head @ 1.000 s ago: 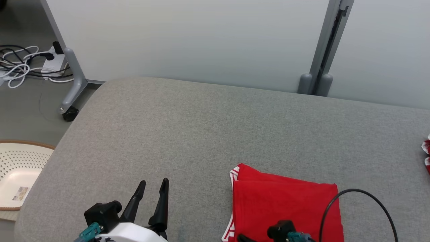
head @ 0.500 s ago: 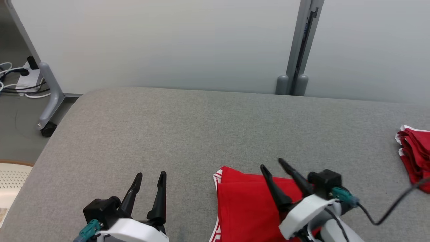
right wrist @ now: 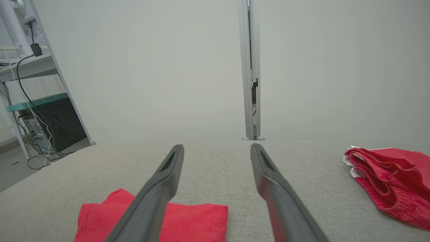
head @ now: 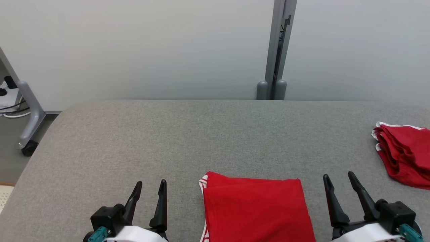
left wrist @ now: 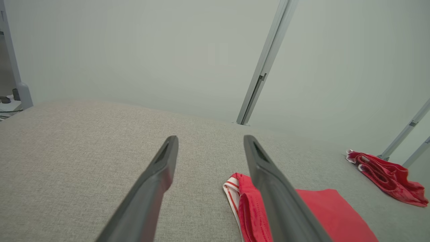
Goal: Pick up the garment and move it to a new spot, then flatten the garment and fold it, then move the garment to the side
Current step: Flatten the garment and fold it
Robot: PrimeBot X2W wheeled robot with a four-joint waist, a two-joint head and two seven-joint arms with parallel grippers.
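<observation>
grey bench [head: 134, 141] takes up most of the shot | 1 grey post [head: 277, 50] behind its far edge | 2 red things: folded garment [head: 255, 211] lying flat near-middle, crumpled red pile [head: 403, 158] well off to the right | left end effector [head: 151, 182] and right end effector [head: 338, 175] flank the garment, both spread, not touching it

Even, soft, bright light throughout, with faint shadows and no glare; wrist views show straight posts and blur nearby fingers.
</observation>
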